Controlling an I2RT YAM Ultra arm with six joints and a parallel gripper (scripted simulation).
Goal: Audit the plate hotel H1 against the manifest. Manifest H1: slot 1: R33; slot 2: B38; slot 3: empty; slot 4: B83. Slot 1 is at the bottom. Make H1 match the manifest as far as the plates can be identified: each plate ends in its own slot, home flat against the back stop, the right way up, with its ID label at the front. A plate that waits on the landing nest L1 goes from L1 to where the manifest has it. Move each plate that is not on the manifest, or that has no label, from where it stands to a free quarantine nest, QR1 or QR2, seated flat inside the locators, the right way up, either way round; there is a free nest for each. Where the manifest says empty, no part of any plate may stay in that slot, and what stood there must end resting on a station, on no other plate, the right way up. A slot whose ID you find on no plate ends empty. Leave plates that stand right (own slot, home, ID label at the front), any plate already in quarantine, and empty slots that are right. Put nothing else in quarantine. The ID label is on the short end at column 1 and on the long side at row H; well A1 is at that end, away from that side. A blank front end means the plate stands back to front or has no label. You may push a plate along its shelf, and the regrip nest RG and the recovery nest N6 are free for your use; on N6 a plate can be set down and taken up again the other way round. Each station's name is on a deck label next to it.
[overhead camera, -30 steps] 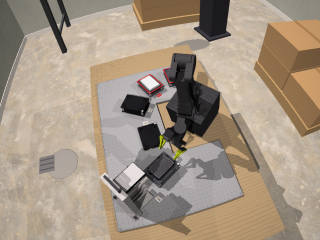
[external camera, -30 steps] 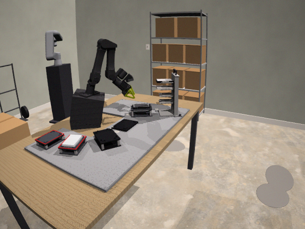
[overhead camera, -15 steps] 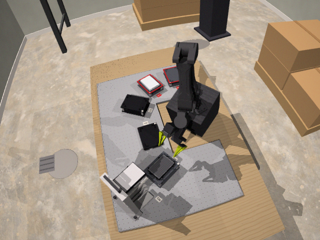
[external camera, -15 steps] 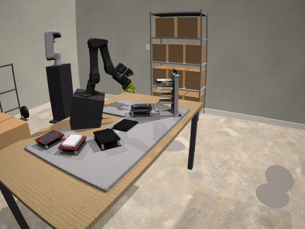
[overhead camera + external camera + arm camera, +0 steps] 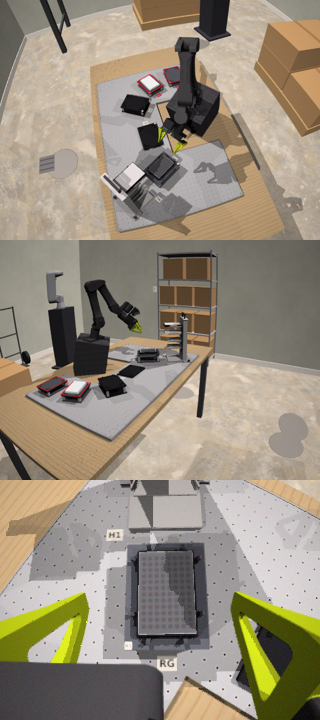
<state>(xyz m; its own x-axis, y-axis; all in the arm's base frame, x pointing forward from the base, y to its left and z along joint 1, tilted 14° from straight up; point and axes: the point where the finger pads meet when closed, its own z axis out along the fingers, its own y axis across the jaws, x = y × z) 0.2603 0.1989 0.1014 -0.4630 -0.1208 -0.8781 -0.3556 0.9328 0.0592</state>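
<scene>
The gripper (image 5: pixel 136 327) is held high in the air above the deck (image 5: pixel 211 175). Its two yellow fingers are spread wide apart, and nothing is held between them.

A dark plate (image 5: pixel 165 591) is seen lying flat on the RG nest (image 5: pixel 117 645), right under the gripper and well below it. Many small round wells are seen on its top. A white tag marked A1 (image 5: pixel 128 645) is placed by the near left corner of the nest, and the RG label (image 5: pixel 167 663) is placed on the deck just in front of it. The H1 label (image 5: pixel 114 534) is seen on the far side.

The hotel (image 5: pixel 184 338) is set up just past the RG nest, at the end of the deck. A plate with a white top (image 5: pixel 129 173) is kept in its top slot. What is in the lower slots cannot be told.

Two nests with red edges are placed at the other end of the deck. A white plate (image 5: pixel 150 82) is seated in one, and a dark plate (image 5: pixel 172 74) is seated in the other. A black nest (image 5: pixel 134 104) and a flat black pad (image 5: pixel 149 135) are found between the two ends.
</scene>
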